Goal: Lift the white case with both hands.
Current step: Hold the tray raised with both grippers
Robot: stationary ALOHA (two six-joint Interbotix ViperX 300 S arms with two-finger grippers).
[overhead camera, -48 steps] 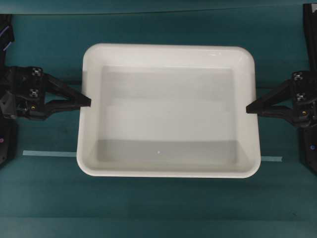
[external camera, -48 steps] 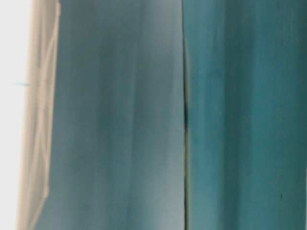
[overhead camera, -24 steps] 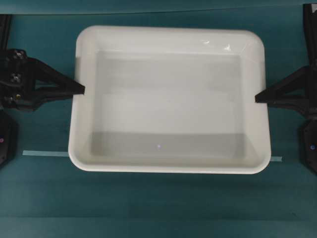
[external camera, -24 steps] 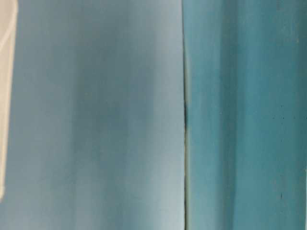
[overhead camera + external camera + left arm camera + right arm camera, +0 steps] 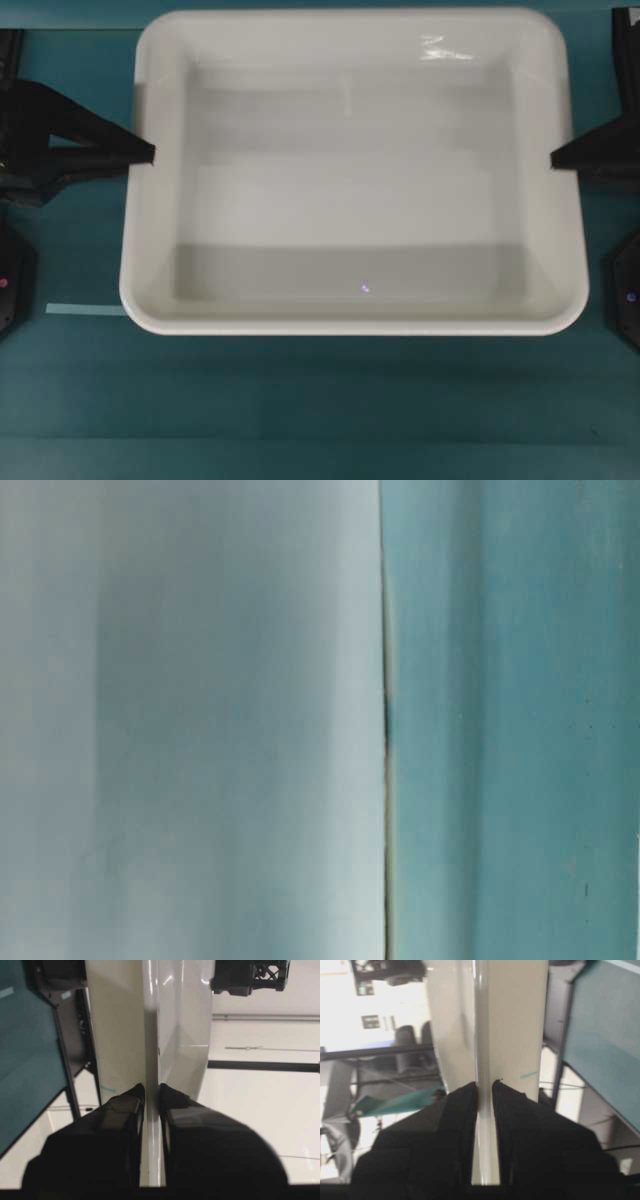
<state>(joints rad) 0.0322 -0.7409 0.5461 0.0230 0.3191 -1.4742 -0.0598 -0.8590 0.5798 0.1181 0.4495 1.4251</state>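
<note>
Above the teal table, the white case fills most of the overhead view, pinched at mid-height on opposite short sides by the left gripper and right gripper. Wrist cams add what overhead can't: left gripper w/ its jaws clamped across the rim, right gripper likewise, thin rim edge between the tips. Table-level cam gives only blurred pale and teal surfaces. Small strip of pale tape lies at table left.
</note>
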